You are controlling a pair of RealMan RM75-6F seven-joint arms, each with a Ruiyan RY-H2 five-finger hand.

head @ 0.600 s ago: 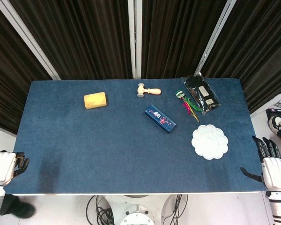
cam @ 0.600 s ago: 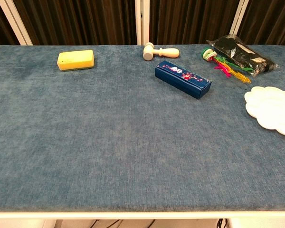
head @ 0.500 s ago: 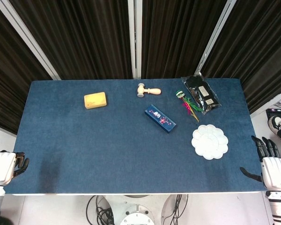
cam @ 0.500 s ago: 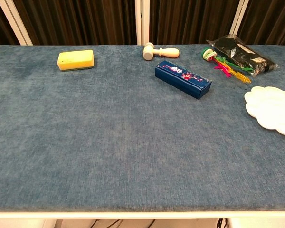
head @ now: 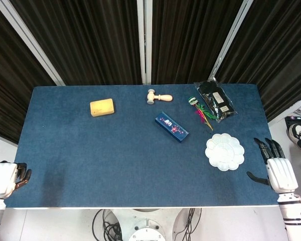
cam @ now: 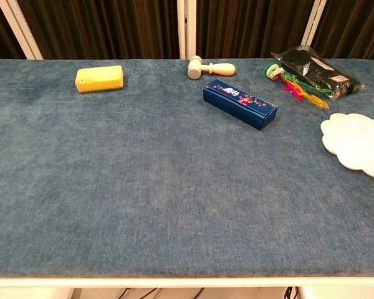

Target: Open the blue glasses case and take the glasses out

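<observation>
The blue glasses case [head: 171, 126] [cam: 240, 104] lies closed on the blue table [head: 115, 150], right of centre, turned diagonally, with a small coloured print on its lid. No glasses show. My right hand [head: 273, 168] hovers at the table's right edge, fingers stretched out and apart, holding nothing, well clear of the case. At the front left corner my left hand [head: 5, 179] sits with its dark fingers curled in and nothing in them. Neither hand appears in the chest view.
A yellow sponge [head: 102, 107] lies at the back left. A small wooden mallet [head: 158, 96] sits behind the case. Coloured sticks [head: 203, 113] and a black packet [head: 216, 100] are at the back right. A white flower-shaped palette [head: 224, 151] lies between the case and my right hand.
My right hand has moved left and away from me, coming over the table's right edge toward the palette. The left hand and the objects have stayed put.
</observation>
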